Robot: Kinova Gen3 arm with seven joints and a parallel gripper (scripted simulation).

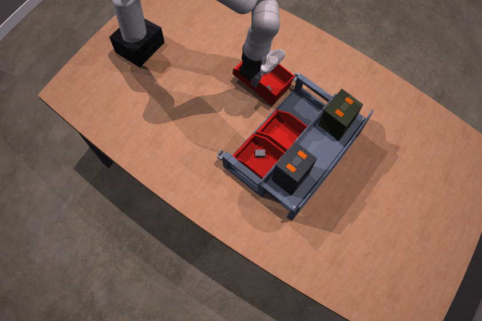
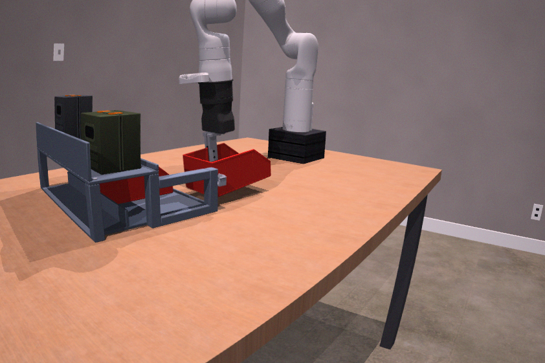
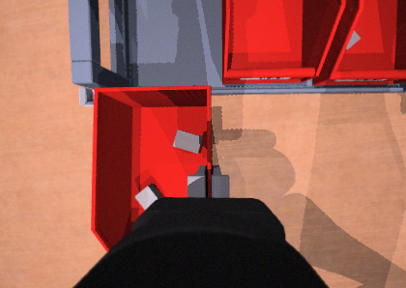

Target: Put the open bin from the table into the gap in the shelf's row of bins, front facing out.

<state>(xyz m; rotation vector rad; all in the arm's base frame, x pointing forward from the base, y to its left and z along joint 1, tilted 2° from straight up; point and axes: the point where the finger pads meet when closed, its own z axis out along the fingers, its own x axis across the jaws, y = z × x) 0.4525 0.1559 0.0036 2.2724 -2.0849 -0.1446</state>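
Pincer (image 3: 210, 183) closed on one side wall of the red bin (image 3: 116, 166), one finger inside, one outside. Bin on the tabletop (image 2: 272, 235) just outside the shelf (image 1: 299, 202), touching or nearly touching its end post. Long axis across the shelf's front edge, closed back wall toward the shelf, sloped open front pointing away. Two grey blocks (image 3: 187, 141) loose inside beside the fingers. Smooth thin-walled bin; grey-blue bar frame; woodgrain top. Two matching bins (image 1: 282, 126) seated farther along.
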